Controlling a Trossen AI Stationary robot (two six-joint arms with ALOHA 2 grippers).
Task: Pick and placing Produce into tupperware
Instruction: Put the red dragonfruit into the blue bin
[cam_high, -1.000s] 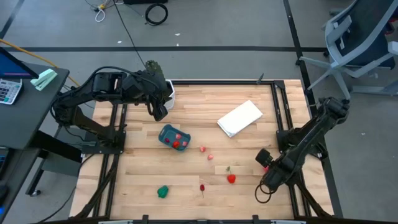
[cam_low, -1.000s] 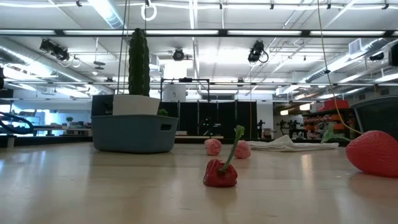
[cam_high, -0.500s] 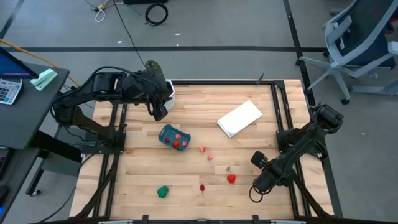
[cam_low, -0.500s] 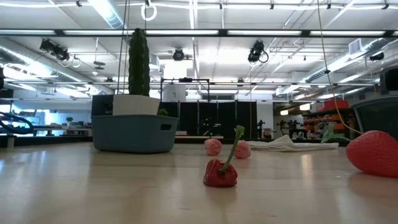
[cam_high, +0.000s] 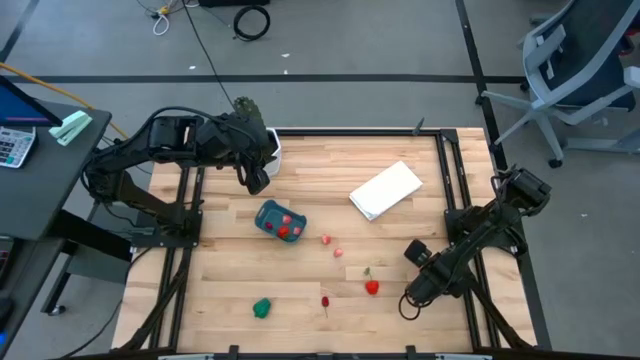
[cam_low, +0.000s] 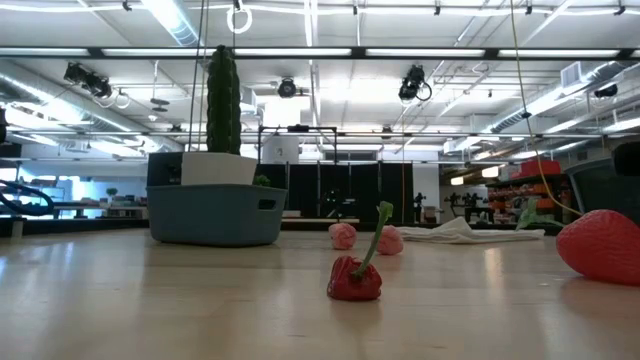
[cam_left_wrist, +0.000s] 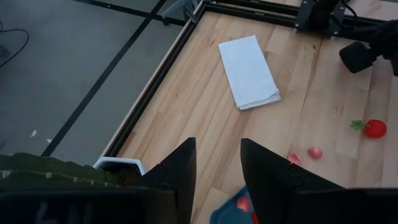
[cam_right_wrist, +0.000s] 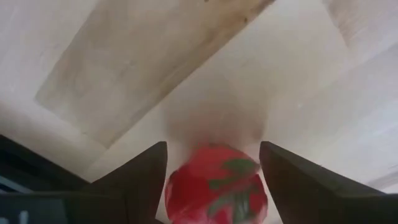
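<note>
The teal tupperware (cam_high: 278, 220) sits on the table left of centre with red pieces inside; it also shows in the low view (cam_low: 215, 213). Loose produce lies on the wood: two pink pieces (cam_high: 326, 239), a red fruit (cam_high: 371, 287), a red pepper (cam_high: 325, 300) and a green one (cam_high: 262, 308). My right gripper (cam_high: 408, 303) is over the near right part of the table, part open around another red fruit (cam_right_wrist: 214, 186). My left gripper (cam_high: 255, 180) waits part shut above the far left, beside the cactus pot. My right gripper has a round red toy fruit with green marks (cam_right_wrist: 214, 186) between its two fingers (cam_right_wrist: 149, 171), one on each side. The fingers come from above, pointing down at the table. In the high view the gripper itself hides the fruit.
A flat white folded item (cam_high: 386, 190) lies on the far right part of the table. The tall cactus in its white pot (cam_high: 268, 148) stands at the far left corner. A dark metal frame runs along the table's left and right sides. The green piece lies on the wood (cam_high: 300, 280) between the tupperware and the near edge.
My right arm has swung a little toward the table's left along the near right part, closing in on the loose red fruit. In the low view a dark part of it has come lower at the right edge. The left arm and the loose produce have stayed put.
</note>
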